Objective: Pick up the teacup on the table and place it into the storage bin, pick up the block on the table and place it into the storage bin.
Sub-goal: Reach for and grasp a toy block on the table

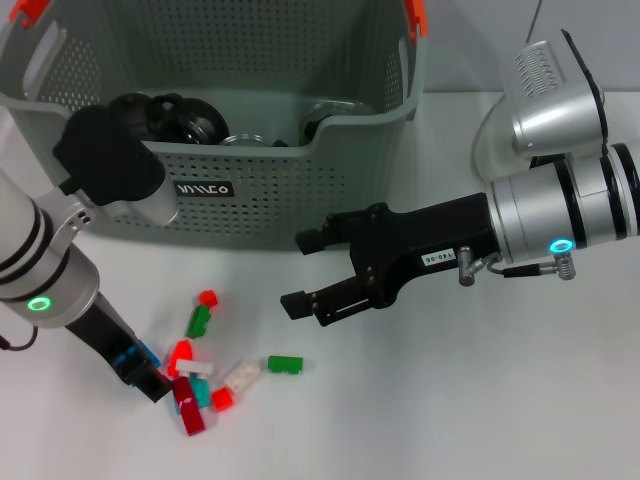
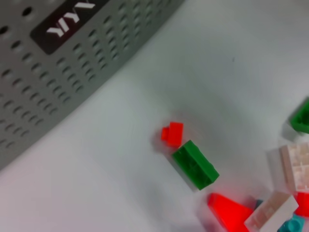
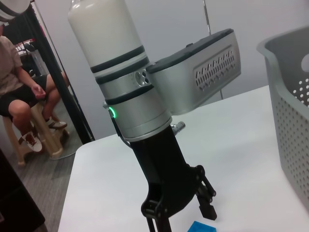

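The grey-green storage bin (image 1: 300,190) stands at the back of the table, with dark and glassy items inside. I make out no teacup on the table. Several loose blocks lie in front of it: a green block (image 1: 285,365), a white one (image 1: 240,375), a red one (image 1: 180,355). My left gripper (image 1: 145,372) is down at the left edge of the pile. In the right wrist view its fingers (image 3: 208,211) stand apart over a blue block (image 3: 203,227), which also shows in the head view (image 1: 130,356). My right gripper (image 1: 300,270) hangs open and empty just in front of the bin.
The left wrist view shows the bin wall (image 2: 58,63), a small red block (image 2: 172,134) and a green block (image 2: 194,164) on the white table. The right arm's silver housing (image 1: 545,110) is at the back right. A person sits beyond the table (image 3: 19,92).
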{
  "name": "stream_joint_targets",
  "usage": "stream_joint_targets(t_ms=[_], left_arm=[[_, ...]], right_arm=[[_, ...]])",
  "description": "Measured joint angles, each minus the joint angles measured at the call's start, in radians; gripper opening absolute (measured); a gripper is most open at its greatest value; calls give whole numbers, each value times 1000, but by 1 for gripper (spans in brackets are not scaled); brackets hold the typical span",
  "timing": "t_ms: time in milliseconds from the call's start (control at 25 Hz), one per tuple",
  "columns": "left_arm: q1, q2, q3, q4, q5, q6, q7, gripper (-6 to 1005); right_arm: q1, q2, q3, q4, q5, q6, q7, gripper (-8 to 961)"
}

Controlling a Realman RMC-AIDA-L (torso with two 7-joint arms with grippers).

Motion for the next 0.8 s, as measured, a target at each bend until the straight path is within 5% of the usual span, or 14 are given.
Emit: stream_joint_targets(t_ms=[800], left_arm=[[-6,11,-11,-22,3,-28,1,877]], right_arm=[[-1,-4,5,-7,0,1,6,940]])
